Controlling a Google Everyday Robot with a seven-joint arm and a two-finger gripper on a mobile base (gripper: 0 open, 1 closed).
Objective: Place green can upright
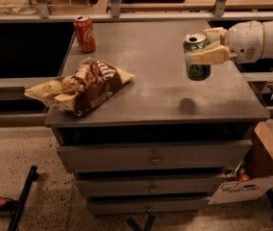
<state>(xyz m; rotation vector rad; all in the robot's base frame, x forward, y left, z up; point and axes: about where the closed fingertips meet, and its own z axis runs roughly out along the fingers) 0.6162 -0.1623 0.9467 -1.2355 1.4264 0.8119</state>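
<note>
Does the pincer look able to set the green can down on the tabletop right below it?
Probably yes. The pincer, shut on the upright green can, hangs above the right side of the table; nothing lies beneath it, and the snack bag and red can sit far left.

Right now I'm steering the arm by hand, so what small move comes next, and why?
Probably lower straight down. The claw holds the green can upright above the table's right side, its shadow beneath, so the base seems not yet down.

Lab/wkshop: metal drawer cab. (151,155); pincer (197,44) above it.
</note>
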